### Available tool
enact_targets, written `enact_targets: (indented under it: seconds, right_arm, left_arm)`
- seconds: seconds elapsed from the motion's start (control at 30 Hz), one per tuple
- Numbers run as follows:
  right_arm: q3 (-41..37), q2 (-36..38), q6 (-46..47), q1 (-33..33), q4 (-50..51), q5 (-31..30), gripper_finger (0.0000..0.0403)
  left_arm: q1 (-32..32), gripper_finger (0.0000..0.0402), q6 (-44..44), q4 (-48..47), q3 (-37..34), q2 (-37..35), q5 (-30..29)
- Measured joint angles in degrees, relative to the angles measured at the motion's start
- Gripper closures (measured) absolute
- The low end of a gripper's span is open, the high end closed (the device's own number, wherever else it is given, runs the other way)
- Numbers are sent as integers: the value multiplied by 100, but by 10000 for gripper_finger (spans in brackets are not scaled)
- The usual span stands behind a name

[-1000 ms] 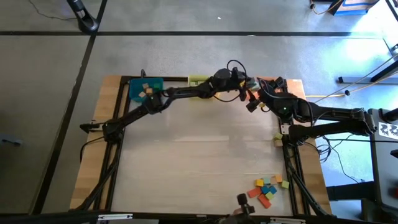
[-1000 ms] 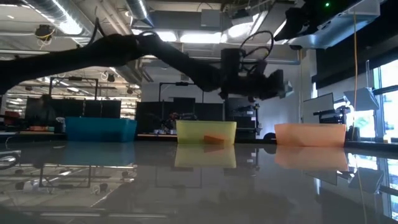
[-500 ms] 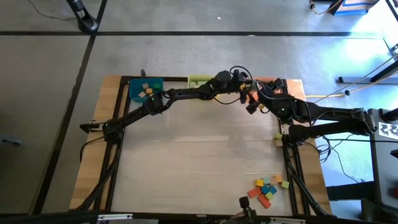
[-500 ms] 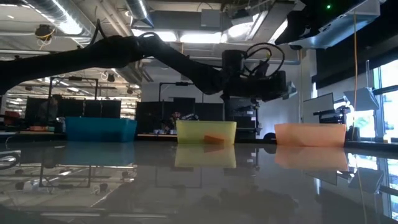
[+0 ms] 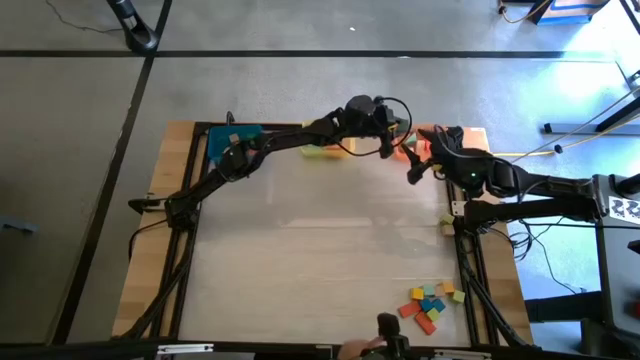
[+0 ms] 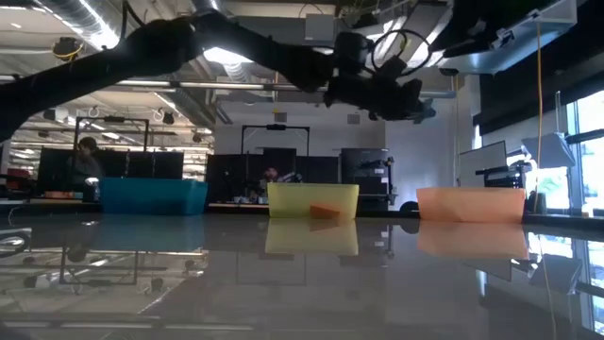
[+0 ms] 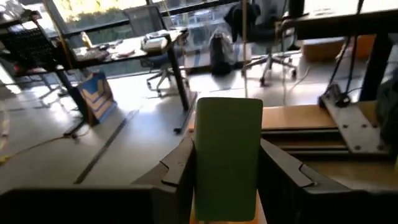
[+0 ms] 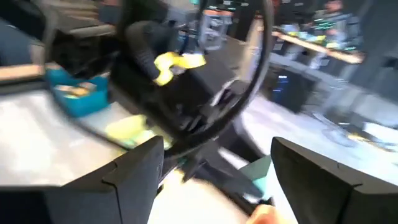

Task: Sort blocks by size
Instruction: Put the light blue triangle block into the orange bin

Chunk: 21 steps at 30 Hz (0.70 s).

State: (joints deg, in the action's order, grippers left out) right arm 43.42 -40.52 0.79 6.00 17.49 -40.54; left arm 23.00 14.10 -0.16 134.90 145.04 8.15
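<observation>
Left hand [image 5: 392, 133] – raised well above the surface, at the far edge, fingers clenched on a green block [image 7: 227, 158]. In the left wrist view the block stands upright between the two fingers, long axis running along them, its top end poking out past the tips.

Just below and to the left of that hand sits the yellow bin [image 5: 320, 130]; the orange bin [image 5: 417, 143] lies just to its right, the blue bin [image 5: 222, 137] far off to the left. Which bin the block belongs in I cannot tell.

Right hand [image 5: 414, 168] – released, holding nothing, hovering close beside the left hand on its near-right side, by the orange bin.

Remaining blocks [image 5: 430, 304] lie clustered at the near right corner of the surface – nearer the right arm.
</observation>
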Motion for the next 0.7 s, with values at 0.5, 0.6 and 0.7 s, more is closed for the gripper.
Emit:
enact_targets:
  seconds: [0.5, 0.6, 0.7]
  right_arm:
    - [0, 291, 858, 2, 633, 270, 107]
    - [0, 291, 1191, 2, 625, 267, 107]
    - [0, 289, 1634, 2, 630, 298, 107]
  left_arm:
    - [-298, 284, 2210, -1153, -921, -1236, -942]
    - [-494, 285, 2739, -951, -1348, -1419, -1534]
    - [-695, 285, 3207, -604, -1644, -1525, -1972]
